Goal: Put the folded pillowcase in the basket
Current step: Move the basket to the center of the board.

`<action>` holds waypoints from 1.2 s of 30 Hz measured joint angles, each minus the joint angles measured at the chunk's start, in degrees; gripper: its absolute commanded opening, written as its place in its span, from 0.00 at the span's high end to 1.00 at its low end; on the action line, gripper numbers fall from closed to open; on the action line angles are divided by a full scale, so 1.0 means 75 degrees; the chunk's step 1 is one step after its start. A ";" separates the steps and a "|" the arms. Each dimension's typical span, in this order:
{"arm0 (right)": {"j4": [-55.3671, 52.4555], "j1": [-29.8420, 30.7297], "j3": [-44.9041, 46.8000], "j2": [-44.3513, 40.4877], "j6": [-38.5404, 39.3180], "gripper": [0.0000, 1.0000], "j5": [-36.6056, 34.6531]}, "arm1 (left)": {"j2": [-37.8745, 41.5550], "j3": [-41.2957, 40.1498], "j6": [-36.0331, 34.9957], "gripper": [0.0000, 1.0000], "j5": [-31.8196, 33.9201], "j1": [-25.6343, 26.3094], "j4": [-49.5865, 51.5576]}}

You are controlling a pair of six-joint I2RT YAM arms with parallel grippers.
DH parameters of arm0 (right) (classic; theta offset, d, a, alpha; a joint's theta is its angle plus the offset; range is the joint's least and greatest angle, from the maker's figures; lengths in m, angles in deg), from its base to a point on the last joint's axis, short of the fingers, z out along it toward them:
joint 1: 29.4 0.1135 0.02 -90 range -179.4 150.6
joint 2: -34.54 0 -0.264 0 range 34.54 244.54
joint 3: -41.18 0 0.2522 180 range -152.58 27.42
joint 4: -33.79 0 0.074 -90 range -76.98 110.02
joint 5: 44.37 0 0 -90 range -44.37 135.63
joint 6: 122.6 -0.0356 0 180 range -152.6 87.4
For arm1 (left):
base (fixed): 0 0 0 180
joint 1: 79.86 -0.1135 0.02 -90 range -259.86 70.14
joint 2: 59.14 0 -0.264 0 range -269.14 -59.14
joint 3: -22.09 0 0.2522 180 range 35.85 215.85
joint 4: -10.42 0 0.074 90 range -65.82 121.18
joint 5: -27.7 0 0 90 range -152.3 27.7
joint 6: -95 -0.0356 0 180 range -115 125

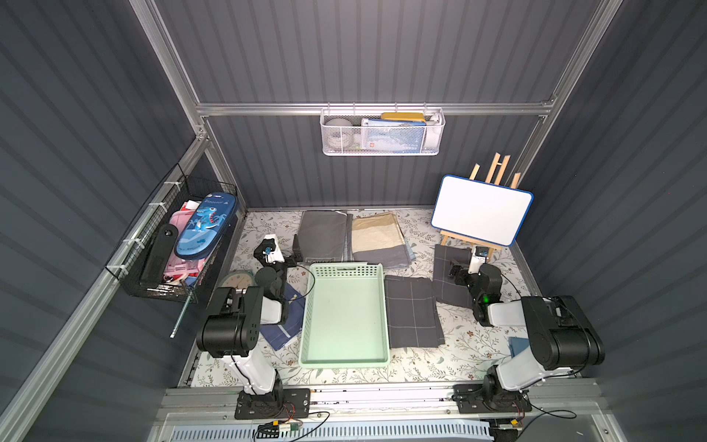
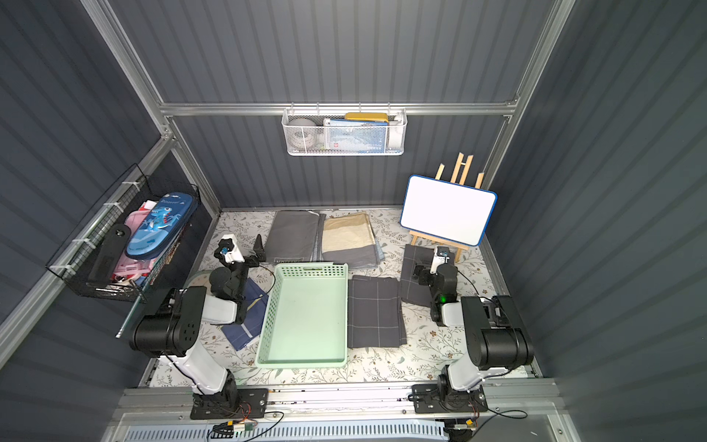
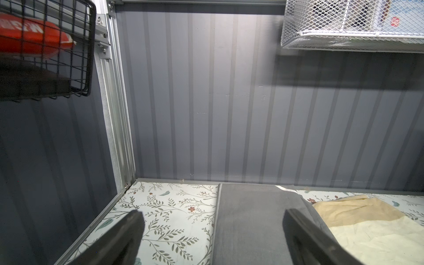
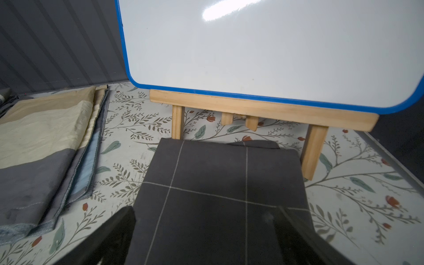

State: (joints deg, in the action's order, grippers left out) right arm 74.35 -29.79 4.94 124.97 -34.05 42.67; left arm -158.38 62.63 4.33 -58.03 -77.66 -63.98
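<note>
Nearest the lens in both top views, we find the left arm base (image 1: 267, 402) and the right arm base (image 1: 493, 400) bolted to the front rail (image 1: 382, 398). Beyond them the basket (image 1: 344, 362) (image 2: 302, 363) rests on the floral table cover (image 1: 465, 346), between the two arms.

Every folded pillowcase lies on the cover, outside the basket:
- The first checked pillowcase (image 1: 413, 312) lies just beside the basket's right wall.
- The second checked pillowcase (image 1: 445, 275) (image 4: 218, 183) lies farther back, in front of the easel (image 4: 252, 107) that carries the whiteboard (image 1: 482, 214).
- The grey pillowcase (image 1: 321, 235) and the beige-and-grey pillowcase (image 1: 378, 237) lie side by side along the back wall.

We cannot tell which piece the task means. A blue folded cloth (image 1: 285, 335) lies beneath the left arm.

The right gripper (image 4: 203, 211) stands with jaws wide over the second checked pillowcase and grips nothing. The left gripper (image 3: 213, 213) likewise stands wide and grips nothing, with one finger over the cover and the other over the grey pillowcase.
</note>
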 measured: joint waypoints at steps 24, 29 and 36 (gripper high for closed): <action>-0.4115 0.0519 -0.1988 -0.2186 -0.0857 0.01 -0.0551 | 0.2031 0.2769 0.0201 0.01 0.1422 0.1145 0.4564; -0.6333 0.0539 -0.3203 -0.2559 -0.3150 0.04 -0.0388 | 0.2565 0.3867 0.0143 0.00 0.2372 0.3687 0.6309; -0.8087 -0.0050 -0.2821 -0.2136 -0.4505 0.49 0.2127 | 0.1830 0.6726 0.1719 0.00 0.1734 0.5298 0.9192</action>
State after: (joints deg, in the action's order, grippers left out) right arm 13.70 -30.16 -16.21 108.95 -67.84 58.63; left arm -144.65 113.08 17.23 -45.03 -37.93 4.95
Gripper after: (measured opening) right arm 0.554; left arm 0.994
